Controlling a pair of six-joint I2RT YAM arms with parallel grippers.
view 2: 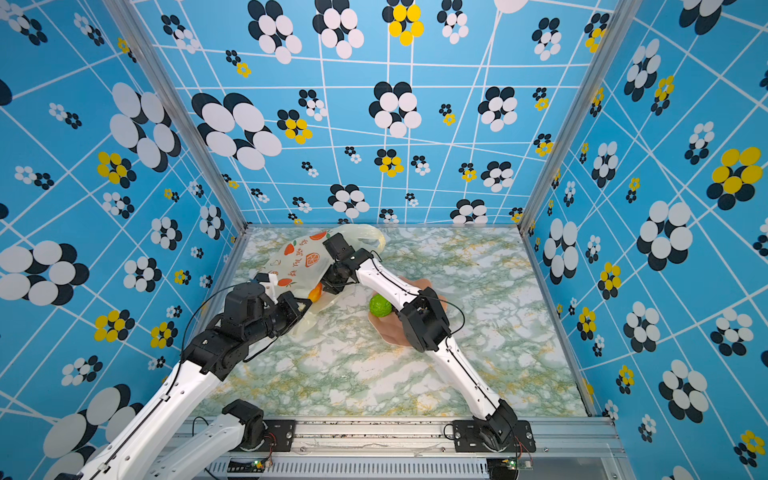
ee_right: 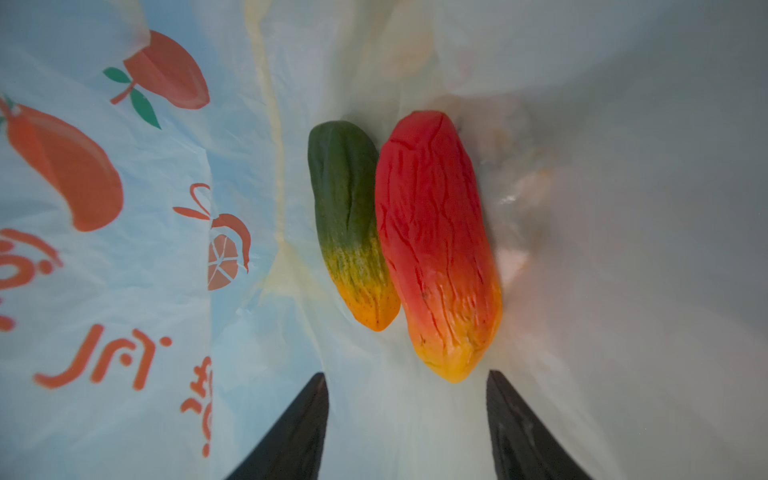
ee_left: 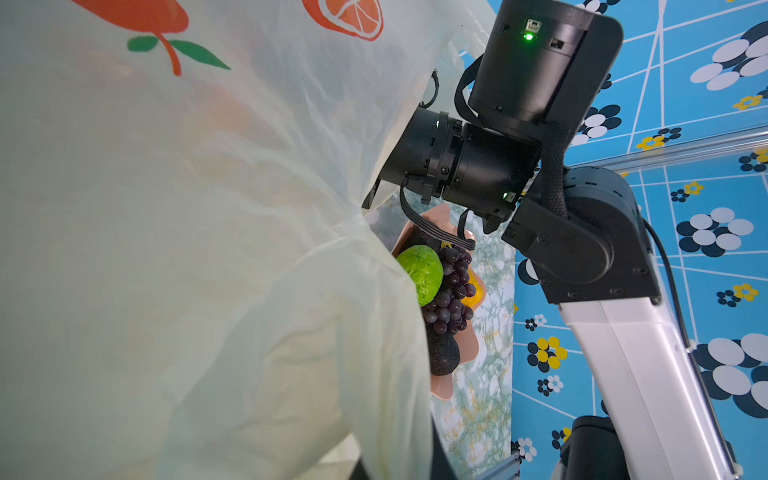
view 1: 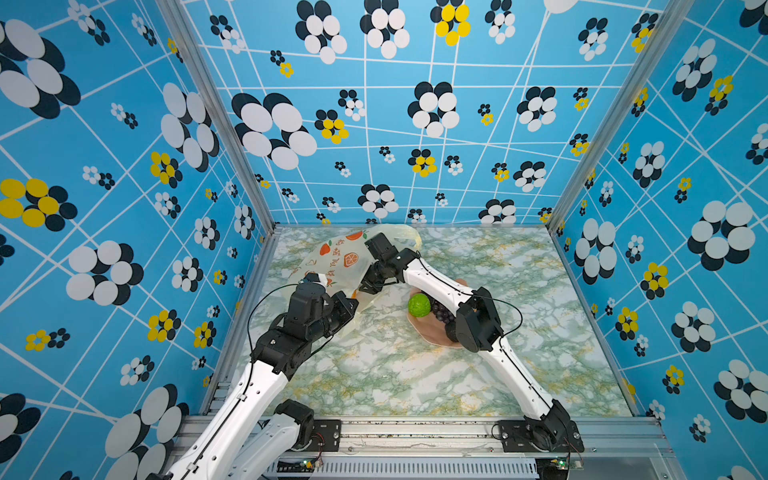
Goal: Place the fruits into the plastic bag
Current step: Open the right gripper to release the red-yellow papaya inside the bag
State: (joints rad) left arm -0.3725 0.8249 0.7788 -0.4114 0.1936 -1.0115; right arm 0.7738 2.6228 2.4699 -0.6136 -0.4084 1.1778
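Note:
The plastic bag (view 1: 332, 257) (view 2: 291, 257) lies at the table's back left, its mouth facing the bowl. My left gripper (view 1: 351, 301) is shut on the bag's rim; in the left wrist view the bag film (ee_left: 208, 249) hides its jaws. My right gripper (view 1: 365, 287) (ee_right: 405, 374) reaches inside the bag, open and holding nothing. Just beyond its tips a green-orange mango (ee_right: 349, 216) and a red-yellow piece (ee_right: 436, 241) lie side by side on the bag's floor. A lime (view 1: 419, 305) (ee_left: 422, 274), grape bunch (ee_left: 451, 286), dark bumpy oval (ee_left: 442, 353) and yellow piece (ee_left: 476, 291) sit in the bowl.
The pink scalloped bowl (view 1: 432, 338) (view 2: 388, 332) stands mid-table, partly under my right forearm. The marble-patterned table is enclosed by blue flowered walls on three sides, with a metal rail (view 1: 415, 432) along the front.

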